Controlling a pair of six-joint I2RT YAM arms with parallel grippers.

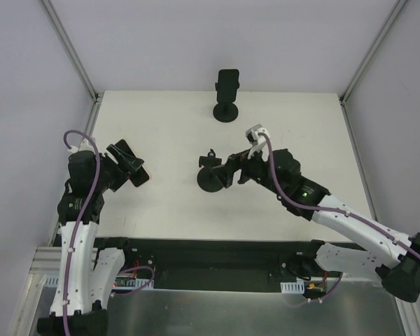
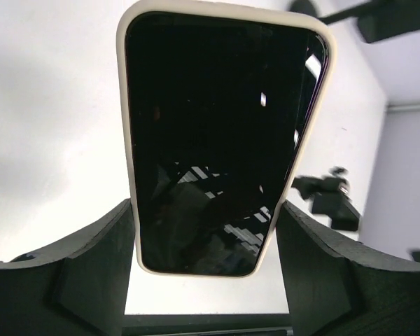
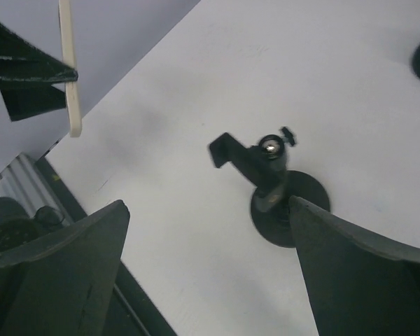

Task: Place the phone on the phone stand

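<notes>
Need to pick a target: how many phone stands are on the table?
2. The far stand is at the middle of the back edge of the table; the near stand sits centrally, just in front of the right gripper. None looks hidden.

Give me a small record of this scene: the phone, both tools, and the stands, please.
phone: dark screen, cream case, held above the table
left tool: shut on the phone's long sides
right tool: open, close to the near stand
near stand: black, round base, cradle empty, mid-table
far stand: black, at the far edge, carries a dark slab; unclear if a phone
task state: phone not yet on a stand
</notes>
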